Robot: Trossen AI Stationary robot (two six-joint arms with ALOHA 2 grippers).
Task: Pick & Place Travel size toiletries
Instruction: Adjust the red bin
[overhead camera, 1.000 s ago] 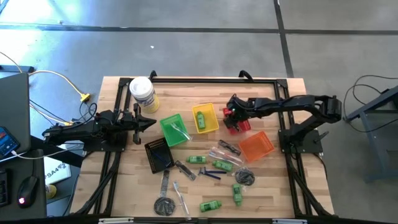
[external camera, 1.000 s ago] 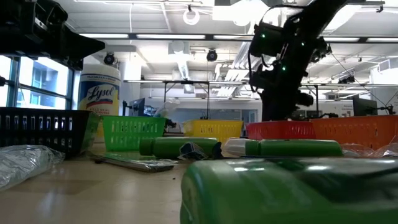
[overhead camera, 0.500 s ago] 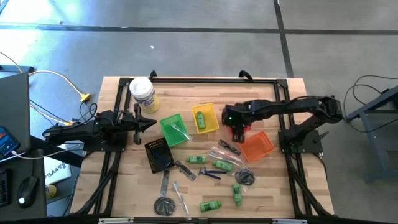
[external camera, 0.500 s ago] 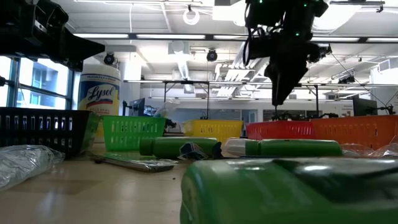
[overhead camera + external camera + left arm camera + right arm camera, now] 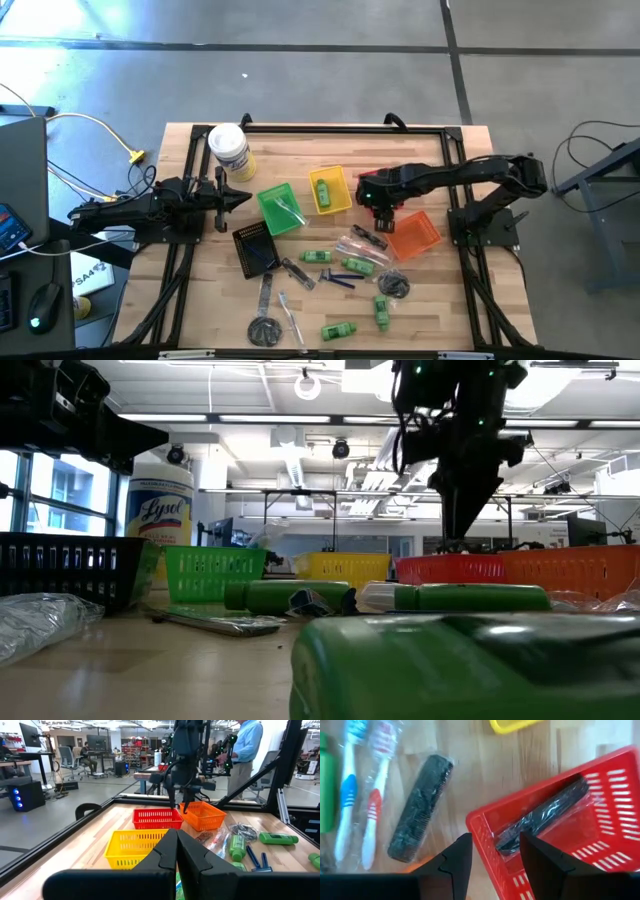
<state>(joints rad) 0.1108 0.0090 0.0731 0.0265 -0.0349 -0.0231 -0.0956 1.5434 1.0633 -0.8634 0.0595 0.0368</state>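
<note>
My right gripper (image 5: 383, 205) hangs open, pointing down, over the near corner of the red basket (image 5: 485, 825). Nothing is between its fingers. A wrapped black comb (image 5: 545, 815) lies in that basket. A second wrapped comb (image 5: 420, 815) and two wrapped toothbrushes (image 5: 360, 795) lie on the table beside it. Green mini bottles (image 5: 318, 257) (image 5: 382, 310) and a blue razor (image 5: 335, 280) lie scattered toward the near edge. One green bottle (image 5: 324, 190) lies in the yellow basket (image 5: 343, 203). My left gripper (image 5: 240, 197) waits shut and level at the table's left.
An orange basket (image 5: 412, 235) stands just right of the red one. A green basket (image 5: 280, 208) and a black basket (image 5: 255, 248) stand toward the left. A white canister (image 5: 228, 150) stands at the far left. A black frame (image 5: 330, 128) borders the table. A person (image 5: 245, 750) stands beyond it.
My right gripper has risen from low at the red basket to well above its rim. It has rolled about its own pointing line and shifted slightly toward the near edge. The basket and the comb in it have stayed in place.
</note>
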